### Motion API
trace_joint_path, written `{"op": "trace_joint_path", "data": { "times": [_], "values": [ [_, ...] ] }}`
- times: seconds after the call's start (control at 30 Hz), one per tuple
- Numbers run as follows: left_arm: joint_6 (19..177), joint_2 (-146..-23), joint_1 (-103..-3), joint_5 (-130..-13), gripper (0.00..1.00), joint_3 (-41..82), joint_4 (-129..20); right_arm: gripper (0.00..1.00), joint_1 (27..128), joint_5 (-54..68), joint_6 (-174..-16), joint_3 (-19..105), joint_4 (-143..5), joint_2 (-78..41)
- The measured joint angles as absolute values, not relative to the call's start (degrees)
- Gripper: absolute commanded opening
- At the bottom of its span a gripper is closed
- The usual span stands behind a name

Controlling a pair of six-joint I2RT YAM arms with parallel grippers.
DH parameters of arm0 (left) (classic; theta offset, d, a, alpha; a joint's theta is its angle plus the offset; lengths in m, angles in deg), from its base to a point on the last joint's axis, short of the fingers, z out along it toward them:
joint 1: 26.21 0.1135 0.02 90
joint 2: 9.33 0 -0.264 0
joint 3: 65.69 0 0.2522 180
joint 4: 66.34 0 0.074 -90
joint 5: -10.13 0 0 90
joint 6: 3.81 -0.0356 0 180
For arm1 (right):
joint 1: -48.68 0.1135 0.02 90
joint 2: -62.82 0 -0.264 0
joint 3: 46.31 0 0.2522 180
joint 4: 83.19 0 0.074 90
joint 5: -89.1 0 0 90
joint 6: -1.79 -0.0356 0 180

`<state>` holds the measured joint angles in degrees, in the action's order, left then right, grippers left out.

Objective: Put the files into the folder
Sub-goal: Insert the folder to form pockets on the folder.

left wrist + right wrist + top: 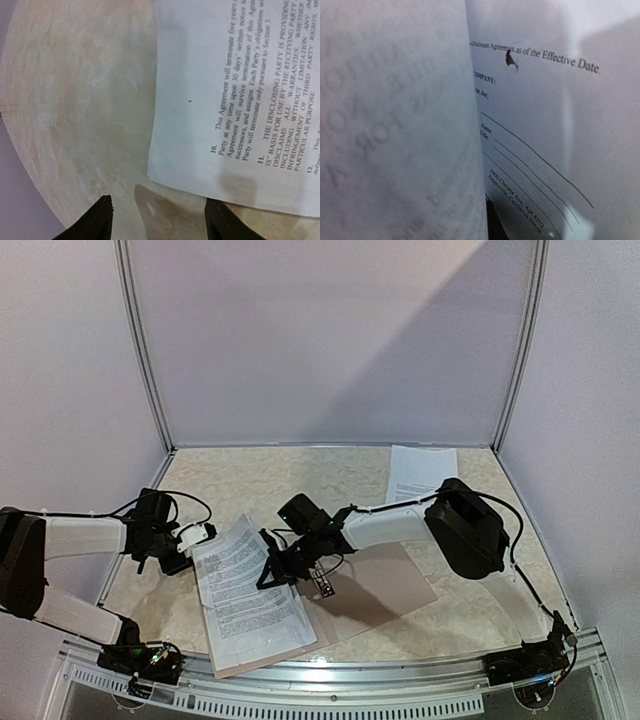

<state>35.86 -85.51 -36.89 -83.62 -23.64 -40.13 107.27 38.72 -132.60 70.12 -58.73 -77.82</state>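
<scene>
Your folder (390, 585) lies open low in the middle of the top view, its right leaf bare and its left leaf covered by the files (245, 595), which sit slightly askew with their near edge towards the bottom of the frame. Your right tool (272, 570) is fully closed on the right edge of the files, and in its wrist view one sheet rises close against the lens, with print showing through from behind. Your left tool (162, 220) stands open with nothing between its fingers, just off the upper-left corner of the files, over the bare marbled surface (250, 480). One more sheet (420, 472) lies apart at the upper right.
</scene>
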Motion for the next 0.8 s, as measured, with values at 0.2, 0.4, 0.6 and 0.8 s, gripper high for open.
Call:
{"op": "trace_joint_path", "data": {
  "times": [0.2, 0.4, 0.6, 0.8],
  "values": [
    [35.8, -85.5, -36.9, -83.7, 0.65, -23.8, -40.4, 0.0, 107.3, 39.5, -132.3, 70.1, -57.5, -77.8],
    [35.8, -86.2, -36.9, -84.1, 0.65, -23.9, -41.9, 0.0, 107.3, 40.2, -131.0, 70.1, -55.6, -77.5],
    [35.8, -86.3, -36.9, -84.3, 0.65, -23.9, -42.3, 0.0, 107.3, 40.1, -129.8, 70.2, -53.3, -75.7],
    [35.8, -86.2, -36.9, -84.3, 0.65, -23.9, -42.3, 0.0, 107.2, 38.7, -127.6, 71.1, -49.7, -72.6]
  ]
}}
